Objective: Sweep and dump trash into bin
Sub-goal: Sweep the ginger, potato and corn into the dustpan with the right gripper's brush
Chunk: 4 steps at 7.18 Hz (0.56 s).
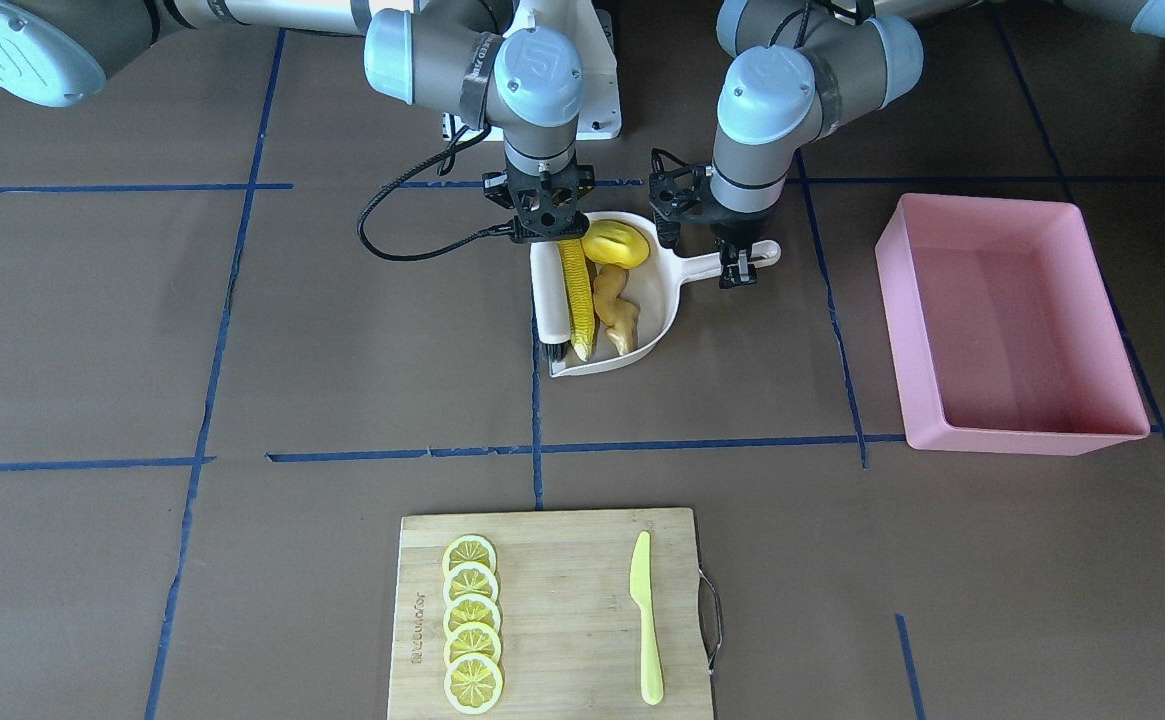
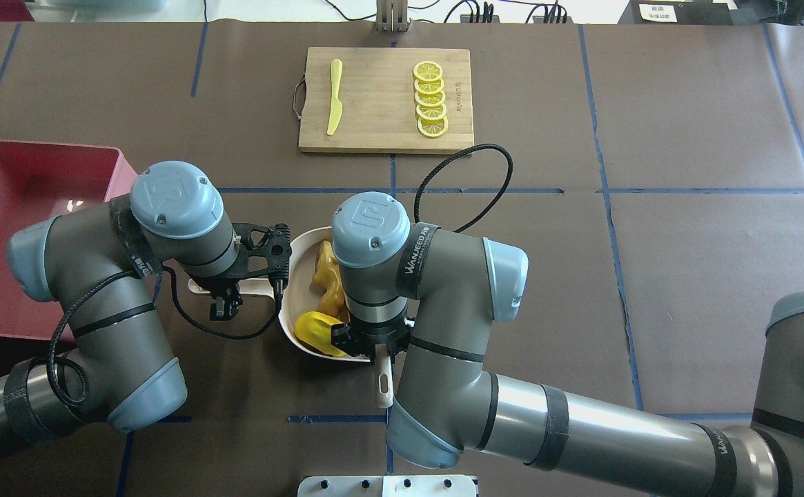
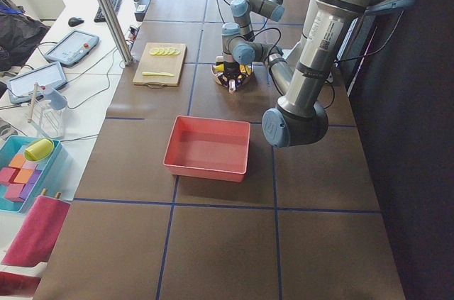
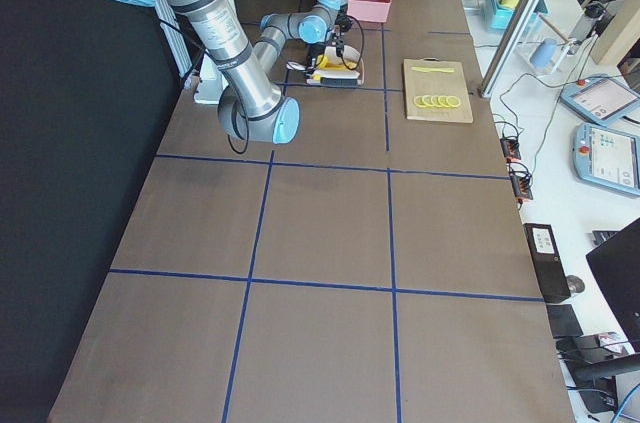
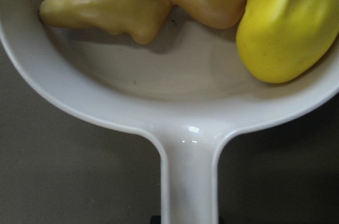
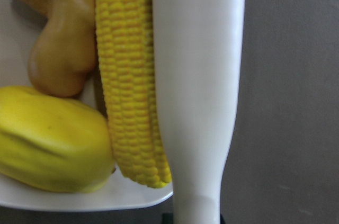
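Note:
The trash lies in the white dustpan (image 1: 657, 295): a corn cob (image 1: 575, 300), a rounded yellow potato (image 1: 615, 245) and a tan ginger root (image 1: 617, 310). My left gripper (image 1: 737, 268) is shut on the dustpan's handle (image 5: 189, 181). My right gripper (image 1: 545, 232) is shut on a white brush (image 6: 196, 86), which lies along the corn at the pan's edge with its black bristles (image 1: 554, 350) at the pan's mouth. The pink bin (image 1: 1012, 320) stands empty on my left, about a hand's width from the dustpan handle.
A wooden cutting board (image 1: 552, 560) lies across the table from me, with several lemon slices (image 1: 470, 620) and a yellow-green plastic knife (image 1: 646, 620) on it. A black cable (image 1: 392, 215) loops from my right wrist. Blue tape lines cross the brown table.

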Tool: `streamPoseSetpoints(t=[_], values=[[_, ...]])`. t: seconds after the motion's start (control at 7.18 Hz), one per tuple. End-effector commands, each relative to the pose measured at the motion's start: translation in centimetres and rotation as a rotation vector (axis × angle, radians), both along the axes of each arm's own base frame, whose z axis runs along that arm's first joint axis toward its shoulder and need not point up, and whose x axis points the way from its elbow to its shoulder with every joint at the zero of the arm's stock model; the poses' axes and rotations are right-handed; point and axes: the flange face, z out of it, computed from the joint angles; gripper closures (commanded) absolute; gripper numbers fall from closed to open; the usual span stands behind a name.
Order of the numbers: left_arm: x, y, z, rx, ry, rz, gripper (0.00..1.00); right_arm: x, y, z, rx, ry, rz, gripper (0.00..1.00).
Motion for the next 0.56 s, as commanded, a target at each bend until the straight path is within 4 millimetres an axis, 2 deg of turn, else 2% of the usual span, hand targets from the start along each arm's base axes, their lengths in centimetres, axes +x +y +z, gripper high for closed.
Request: streamPoseSetpoints(t=[0.0,0.28,0.42], values=[[0.31,0.31,0.02,-0.002,0.000,0.006,1.00,-0.52,0.09,-1.43,0.000,-0.009,0.000,1.00],[0.40,0.26,0.22,-0.004,-0.004,0.008,1.00,-0.40,0.02,-1.02,-0.001,-0.007,0.002,1.00],[0.41,0.26,0.20,-0.003,-0.002,0.008,1.00,0.22,-0.65,-1.21,0.001,-0.013,0.012,1.00]])
